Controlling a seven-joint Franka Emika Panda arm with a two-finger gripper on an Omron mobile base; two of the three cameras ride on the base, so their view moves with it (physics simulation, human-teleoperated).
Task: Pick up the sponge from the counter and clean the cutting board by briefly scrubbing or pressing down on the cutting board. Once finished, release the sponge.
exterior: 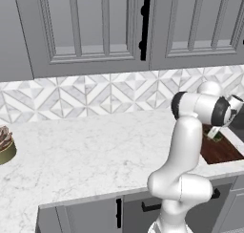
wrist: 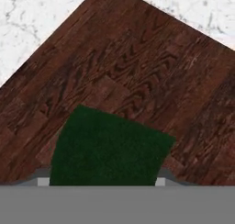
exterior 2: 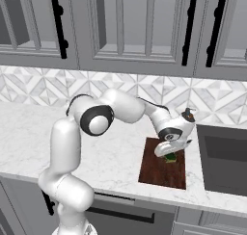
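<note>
Sponge gripped over the cutting board.

In the hand view the gripper is clasping the sponge, whose dark green top is covering the space between the two fingertips, with the dark reddish-brown cutting board lying right beneath it. From the right base view the sponge is showing a yellow-green layer under the green as it is sitting in the gripper, low over the cutting board near its far right part; whether it is touching the wood cannot be told. The board is lying flat on the white marble counter, close to its front edge. Beyond it the patterned tile backsplash is running under grey wall cabinets. Far off to the left in the left base view, a small potted plant is standing on the counter.
</note>
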